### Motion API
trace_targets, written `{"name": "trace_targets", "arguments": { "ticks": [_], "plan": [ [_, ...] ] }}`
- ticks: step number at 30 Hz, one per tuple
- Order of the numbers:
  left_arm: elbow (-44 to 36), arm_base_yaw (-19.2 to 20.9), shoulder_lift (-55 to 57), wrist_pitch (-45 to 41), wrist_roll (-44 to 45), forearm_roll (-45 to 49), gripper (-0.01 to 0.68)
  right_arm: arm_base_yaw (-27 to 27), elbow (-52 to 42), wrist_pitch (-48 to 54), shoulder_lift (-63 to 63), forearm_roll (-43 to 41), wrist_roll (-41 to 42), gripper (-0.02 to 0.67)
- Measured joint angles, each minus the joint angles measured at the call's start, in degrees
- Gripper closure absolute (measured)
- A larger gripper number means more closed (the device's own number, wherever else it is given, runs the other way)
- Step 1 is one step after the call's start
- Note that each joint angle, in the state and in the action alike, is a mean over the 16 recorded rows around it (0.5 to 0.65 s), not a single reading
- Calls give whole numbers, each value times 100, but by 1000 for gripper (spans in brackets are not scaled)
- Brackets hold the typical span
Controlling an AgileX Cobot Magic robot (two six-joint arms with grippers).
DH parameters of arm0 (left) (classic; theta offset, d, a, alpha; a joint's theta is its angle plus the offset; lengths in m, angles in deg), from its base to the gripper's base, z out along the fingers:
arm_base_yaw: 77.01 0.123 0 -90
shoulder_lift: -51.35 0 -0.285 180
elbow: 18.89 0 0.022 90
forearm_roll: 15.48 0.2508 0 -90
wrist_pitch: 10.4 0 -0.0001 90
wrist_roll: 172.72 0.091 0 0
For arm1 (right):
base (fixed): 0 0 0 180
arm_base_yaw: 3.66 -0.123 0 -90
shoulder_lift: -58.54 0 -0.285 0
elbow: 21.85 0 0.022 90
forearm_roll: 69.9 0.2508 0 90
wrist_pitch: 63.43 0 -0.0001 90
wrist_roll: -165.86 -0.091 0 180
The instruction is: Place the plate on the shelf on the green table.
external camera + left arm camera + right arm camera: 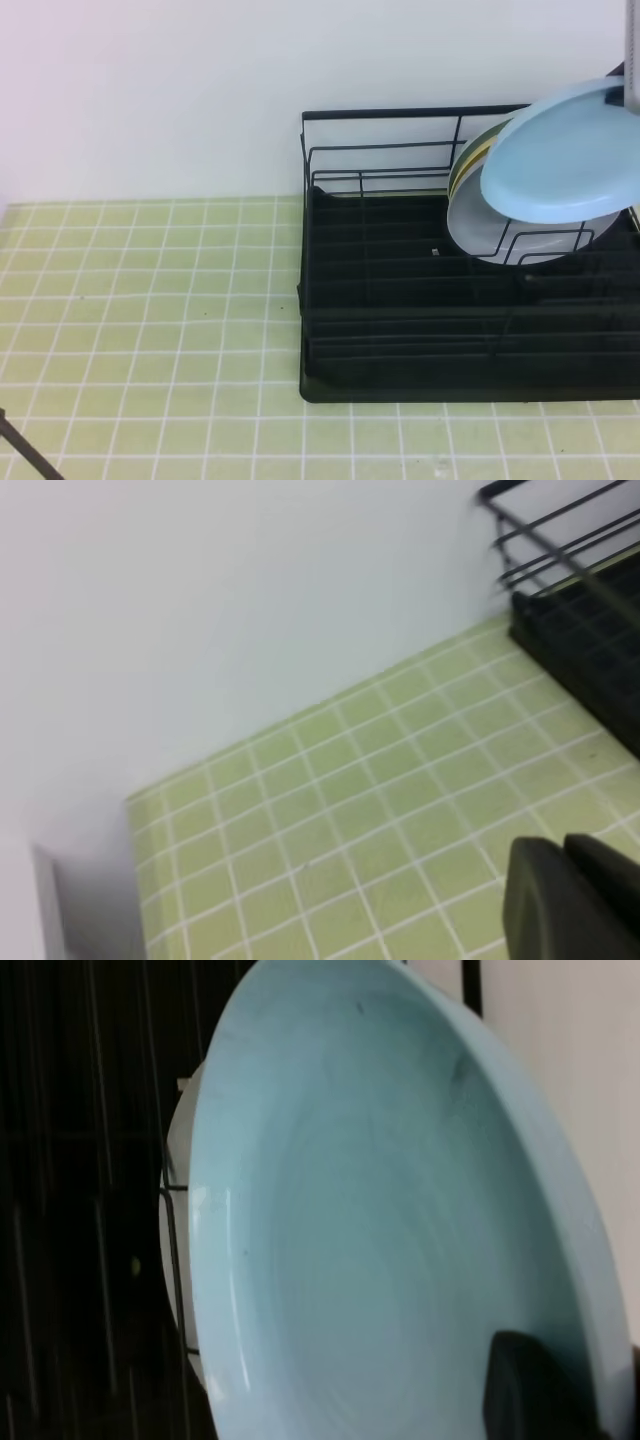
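While the plate [565, 155] hangs tilted above the far right end of the shelf [400, 300], it is not yet in a slot, so the risk is all in the lowering. Judging from the right wrist view, the right end effector [545, 1390] pinches the plate [380, 1220] at its rim: one dark finger lies on the inner face, the other is hidden behind the edge. An edge grip like that gives little hold against twisting.

What could go wrong:
- Plate overlaps the grey-white plate [480, 225] already standing in the dividers, with a yellow plate [470, 155] just behind that. Coming down on the same line would knock rim against rim and could tip the standing ones.
- Lower rim could land on top of a wire divider [535, 240] instead of between two; the plate would then pivot in the pinch and slide out.
- Letting go while this tilted would likely drop it flat onto the tray or against the back frame [400, 115].
- Right edge of the high view cuts off the arm, so I cannot judge clearance on that side.

Left end effector [575, 895] sits low over the table [380, 810], well left of the shelf [580, 600], fingers close together with nothing between them. No conflict there.
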Motion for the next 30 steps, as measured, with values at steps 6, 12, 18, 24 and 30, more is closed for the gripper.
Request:
{"name": "trace_targets", "arguments": {
  "ticks": [6, 12, 18, 24, 30],
  "plan": [
    [-90, 0, -57, -57, -327, 333, 674, -46, 8, -153, -248, 1, 100, 652],
    [-102, 1, -55, -105, -452, 497, 674, -47, 13, -238, -402, 9, 132, 652],
    [-103, 1, -55, -135, -489, 623, 674, -47, 14, -245, -495, 15, 148, 652],
    [-103, 1, -55, -141, -489, 703, 674, -47, 14, -213, -597, 15, 155, 652],
    [-103, 1, -53, -141, -490, 749, 674, -48, 14, -230, -757, 15, 134, 652]
  ]
}}
